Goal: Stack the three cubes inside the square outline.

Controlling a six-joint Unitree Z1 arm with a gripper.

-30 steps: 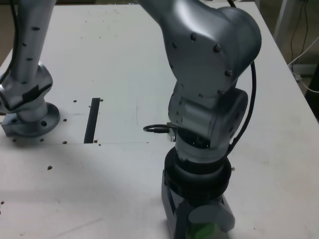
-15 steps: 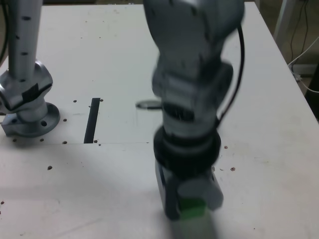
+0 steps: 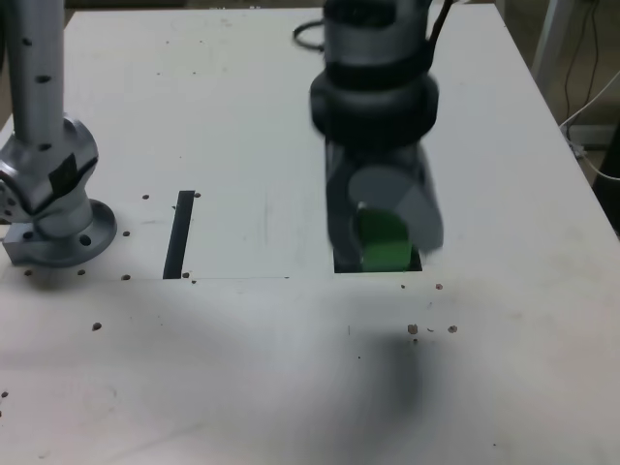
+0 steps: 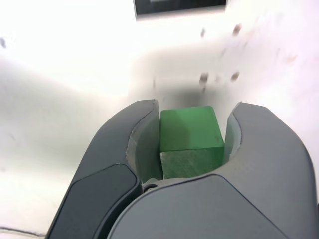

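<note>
Since before, our pincer (image 3: 383, 237) has carried the cube (image 3: 381, 240) up toward the outline (image 4: 179, 7)
We keep it clamped, centre over the frame, then lower squarely

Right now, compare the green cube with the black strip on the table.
The green cube is a chunky block; the black strip is thin and flat. The cube is green and the strip black. The cube is clamped in the tool off the table; the strip lies on the table, untouched. Both look matte.
</note>
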